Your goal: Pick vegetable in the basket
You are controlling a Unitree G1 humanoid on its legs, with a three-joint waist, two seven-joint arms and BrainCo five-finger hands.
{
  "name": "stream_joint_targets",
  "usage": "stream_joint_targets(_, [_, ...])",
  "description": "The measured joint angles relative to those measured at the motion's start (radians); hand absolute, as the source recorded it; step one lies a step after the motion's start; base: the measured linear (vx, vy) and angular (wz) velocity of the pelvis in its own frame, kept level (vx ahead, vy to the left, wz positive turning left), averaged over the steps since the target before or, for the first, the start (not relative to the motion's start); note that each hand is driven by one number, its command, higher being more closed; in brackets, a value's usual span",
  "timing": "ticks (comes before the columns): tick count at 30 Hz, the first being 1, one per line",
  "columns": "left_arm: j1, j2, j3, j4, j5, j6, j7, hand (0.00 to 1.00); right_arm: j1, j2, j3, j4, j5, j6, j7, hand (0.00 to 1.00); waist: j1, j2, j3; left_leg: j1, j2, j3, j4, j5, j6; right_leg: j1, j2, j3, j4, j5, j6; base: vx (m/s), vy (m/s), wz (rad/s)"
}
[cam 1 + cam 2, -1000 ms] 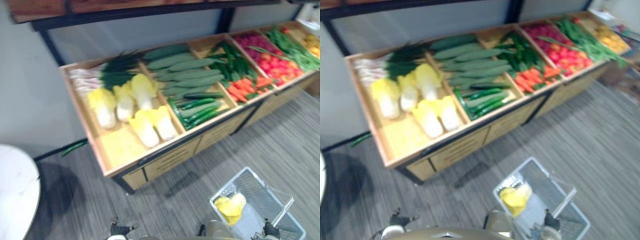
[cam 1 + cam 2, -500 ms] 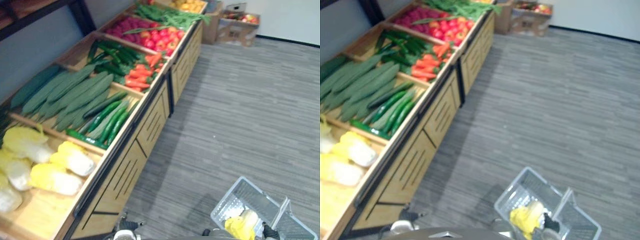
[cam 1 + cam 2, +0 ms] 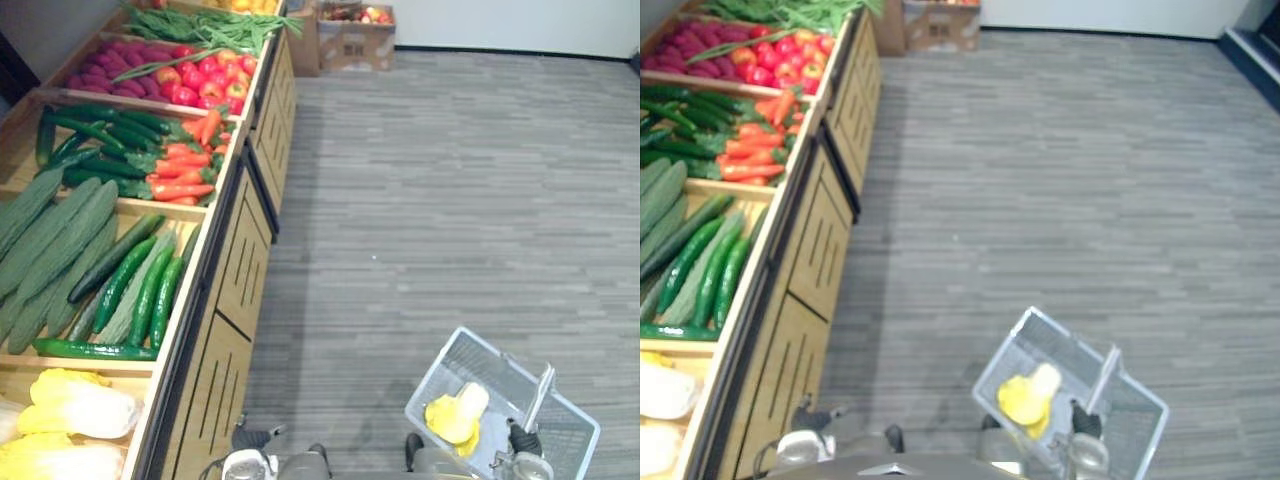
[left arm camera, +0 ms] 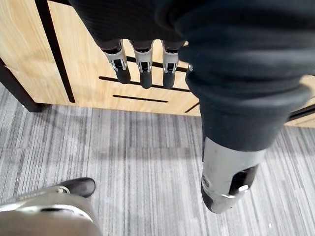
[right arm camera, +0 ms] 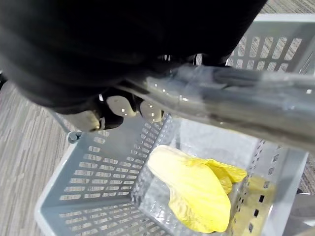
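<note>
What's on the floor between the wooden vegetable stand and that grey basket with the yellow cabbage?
Nothing lies there: the left eye view shows bare grey striped floor between the wooden stand and the basket.

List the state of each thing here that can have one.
basket: upright, handle raised, one cabbage inside
cabbage: lying loose in the basket
left hand: open, empty
right hand: shut on the handle
box: open on top

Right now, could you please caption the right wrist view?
Right hand curled round the handle of a grey basket holding one yellow cabbage.
</note>
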Motion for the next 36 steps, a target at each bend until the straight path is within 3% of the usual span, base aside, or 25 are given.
stream_joint_targets(5, [0.007,-0.012,-0.032,0.003,0.037,0.001,-0.001,0.0,0.019,0.003,0.016,-0.045,-0.002,-0.011,-0.001,1.0,0.005,0.022,-0.022,0.018,-0.008,0.024,-0.053,0.012,0.013,-0.017,-0.011,0.003,-0.013,0.001,0.012,0.06,0.034,-0.1])
stream_joint_targets(10, [0.006,-0.008,-0.034,0.003,0.036,0.0,-0.006,0.0,0.018,0.012,-0.025,-0.044,-0.005,-0.002,0.004,1.0,0.023,0.019,-0.022,0.067,0.004,0.056,-0.086,0.012,0.009,-0.019,0.004,0.002,0.028,-0.005,0.022,0.1,-0.017,-0.16])
stream_joint_targets(12, [0.007,-0.007,-0.054,0.003,0.036,0.0,-0.014,0.0,0.018,0.019,-0.059,-0.045,-0.004,0.01,0.005,1.0,0.029,0.015,-0.023,0.09,0.002,0.072,-0.086,0.009,0.01,-0.068,0.002,0.002,0.159,-0.025,0.046,0.07,0.015,-0.18])
stream_joint_targets(13, [0.007,-0.006,-0.057,0.003,0.036,0.001,-0.017,0.0,0.017,0.02,-0.069,-0.045,-0.004,0.011,0.006,1.0,0.029,0.015,-0.022,0.097,0.002,0.074,-0.085,0.008,0.011,-0.095,0.001,0.001,0.221,-0.028,0.047,0.01,0.04,-0.13])
stream_joint_targets(14, [0.008,-0.001,-0.063,0.002,0.036,0.0,-0.024,0.0,0.018,0.028,-0.091,-0.058,0.002,0.011,0.004,1.0,0.029,0.01,-0.02,0.116,-0.004,0.086,-0.081,-0.005,0.024,-0.167,-0.009,-0.009,0.395,-0.029,0.048,0.0,0.036,-0.04])
stream_joint_targets(15, [0.009,0.002,-0.063,0.002,0.036,0.0,-0.025,0.0,0.018,0.03,-0.094,-0.062,0.003,0.011,0.003,1.0,0.028,0.004,-0.017,0.12,-0.006,0.089,-0.081,-0.011,0.024,-0.181,-0.012,-0.016,0.427,-0.029,0.047,0.0,0.071,-0.05])
stream_joint_targets(17, [0.026,0.029,-0.059,0.001,0.035,0.002,-0.034,0.0,0.019,0.048,-0.109,-0.09,0.004,0.008,0.0,1.0,0.029,-0.035,-0.017,0.143,-0.026,0.097,-0.041,-0.074,0.036,-0.264,-0.072,-0.082,0.647,-0.012,0.03,0.02,0.071,-0.16])
stream_joint_targets(19, [0.042,0.032,-0.053,0.002,0.033,0.009,-0.045,0.0,0.028,0.049,-0.11,-0.113,0.003,0.007,0.0,1.0,0.029,-0.038,-0.022,0.175,-0.011,0.099,-0.024,-0.107,0.047,-0.304,-0.095,-0.138,0.747,-0.007,0.017,0.12,0.05,-0.15])
stream_joint_targets(20, [0.044,0.032,-0.048,0.002,0.033,0.016,-0.047,0.0,0.034,0.048,-0.11,-0.115,0.003,0.004,0.0,1.0,0.029,-0.038,-0.023,0.191,0.001,0.1,-0.029,-0.108,0.041,-0.318,-0.1,-0.187,0.74,-0.03,-0.018,0.15,0.043,-0.02])
stream_joint_targets(24, [0.032,0.025,-0.044,0.004,0.033,0.023,-0.048,0.0,0.019,0.049,-0.112,-0.114,0.004,0.001,0.0,1.0,0.024,-0.019,-0.021,0.194,0.064,0.094,-0.046,-0.111,0.021,-0.374,-0.032,-0.228,0.464,-0.028,-0.012,0.26,-0.082,0.13])
stream_joint_targets(26, [0.016,0.008,-0.005,0.003,0.034,0.023,-0.048,0.0,0.012,0.05,-0.122,-0.114,0.004,0.006,0.0,1.0,0.021,-0.009,-0.017,0.216,0.095,0.09,-0.06,-0.11,0.018,-0.38,-0.007,-0.208,0.233,0.04,0.009,0.44,-0.277,0.25])
stream_joint_targets(27, [0.014,0.004,0.009,0.003,0.034,0.023,-0.048,0.0,0.013,0.051,-0.122,-0.114,0.004,0.007,0.0,1.0,0.022,-0.01,-0.017,0.228,0.099,0.09,-0.063,-0.113,0.013,-0.373,-0.008,-0.201,0.191,0.073,0.004,0.44,-0.3,0.23])
stream_joint_targets(28, [0.006,-0.02,0.037,0.009,0.034,0.024,-0.048,0.0,0.012,0.05,-0.123,-0.113,0.004,0.012,0.0,1.0,0.021,0.007,-0.016,0.252,0.128,0.086,-0.061,-0.115,0.007,-0.358,0.012,-0.209,0.22,0.146,-0.013,0.5,-0.375,0.2])
stream_joint_targets(29, [-0.003,-0.034,0.053,0.009,0.036,0.018,-0.05,0.0,0.011,0.046,-0.129,-0.121,0.004,0.01,-0.001,1.0,0.028,0.028,-0.02,0.256,0.147,0.085,-0.052,-0.074,-0.038,-0.378,0.017,-0.214,0.313,0.07,-0.03,0.39,-0.32,0.22])
stream_joint_targets(31, [-0.006,-0.054,0.062,0.001,0.036,0.015,-0.049,0.0,0.01,0.043,-0.143,-0.124,0.004,0.008,-0.001,1.0,0.017,0.027,-0.024,0.26,0.154,0.041,-0.02,-0.029,-0.056,-0.402,-0.006,-0.234,0.451,-0.044,-0.043,0.44,-0.371,0.34])
stream_joint_targets(32, [-0.003,-0.066,0.068,0.0,0.036,0.014,-0.049,0.0,0.011,0.039,-0.159,-0.12,0.002,0.008,0.0,1.0,0.016,0.052,-0.042,0.254,0.173,0.009,0.003,0.003,-0.061,-0.392,0.001,-0.258,0.483,-0.093,-0.056,0.52,-0.381,0.48])
stream_joint_targets(35, [-0.003,-0.098,0.07,-0.02,0.032,0.014,-0.048,0.0,0.011,0.037,-0.159,-0.113,0.001,0.012,0.004,1.0,0.01,0.045,-0.046,0.201,0.198,-0.063,0.103,0.101,-0.041,-0.332,0.001,-0.307,0.471,-0.138,-0.084,0.36,-0.238,0.5])
stream_joint_targets(36, [-0.005,-0.117,0.069,-0.03,0.028,0.014,-0.048,0.0,0.016,0.039,-0.154,-0.112,0.002,0.019,0.007,1.0,0.001,0.04,-0.044,0.103,0.213,-0.14,0.272,0.2,-0.041,-0.258,0.004,-0.345,0.427,-0.145,-0.096,0.45,-0.297,0.72])
